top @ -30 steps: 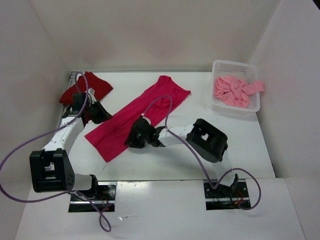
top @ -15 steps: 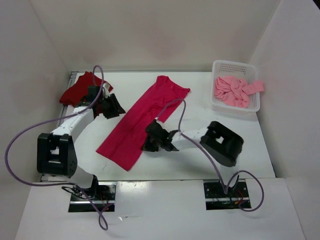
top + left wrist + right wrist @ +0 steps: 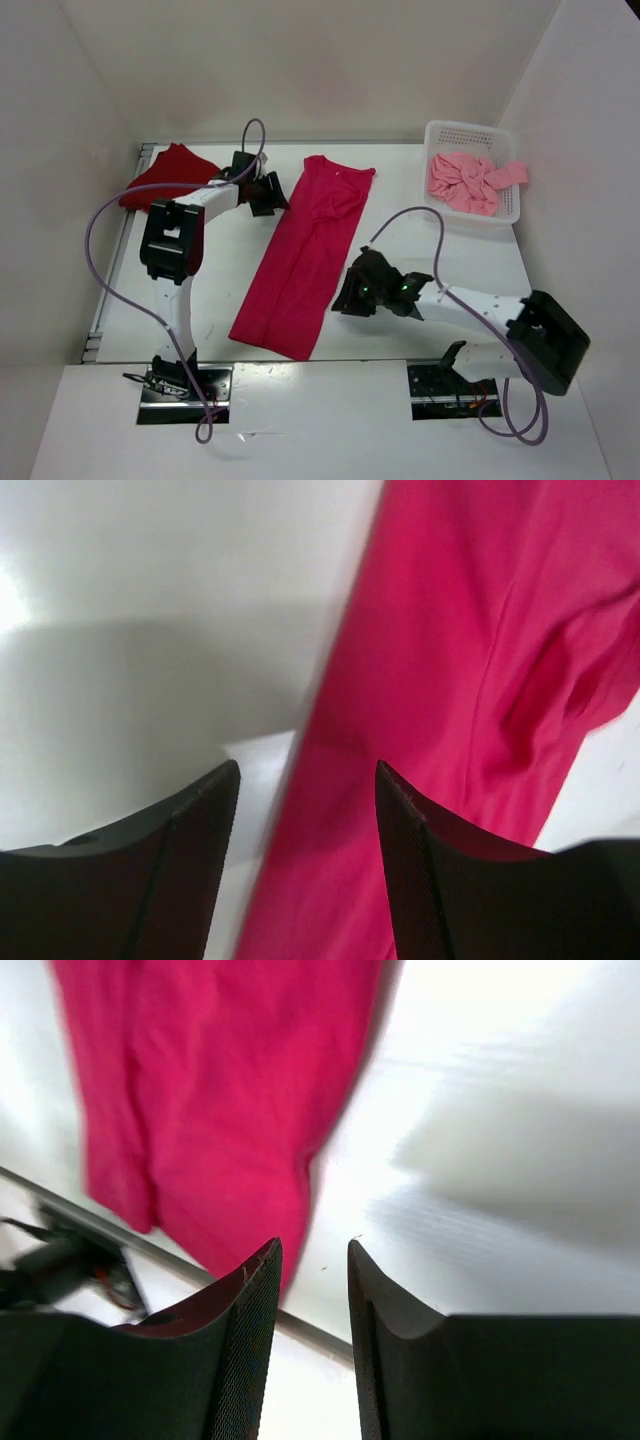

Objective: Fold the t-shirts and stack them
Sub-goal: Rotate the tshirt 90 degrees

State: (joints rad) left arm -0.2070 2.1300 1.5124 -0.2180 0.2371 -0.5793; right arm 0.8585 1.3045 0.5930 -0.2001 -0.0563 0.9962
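Note:
The bright crimson-pink t-shirt lies as a long narrow strip down the middle of the table, collar end at the back. My left gripper hovers at the strip's back left edge. In the left wrist view it is open, its jaws straddling the cloth edge without touching it. My right gripper sits just right of the strip's near half. Its jaws are open over bare table, the shirt beyond them. The dark red t-shirt lies at the back left. The salmon t-shirt is bunched in the basket.
The white perforated basket stands at the back right, a salmon sleeve hanging over its right rim. The left arm's black elbow block rises over the table's left side. The strip's near end lies close to the table's front edge.
The crimson strip has swung from a diagonal to nearly lengthwise. Both grippers have let go of it and the left one has opened. The left one moved back and right, the right one went right and nearer.

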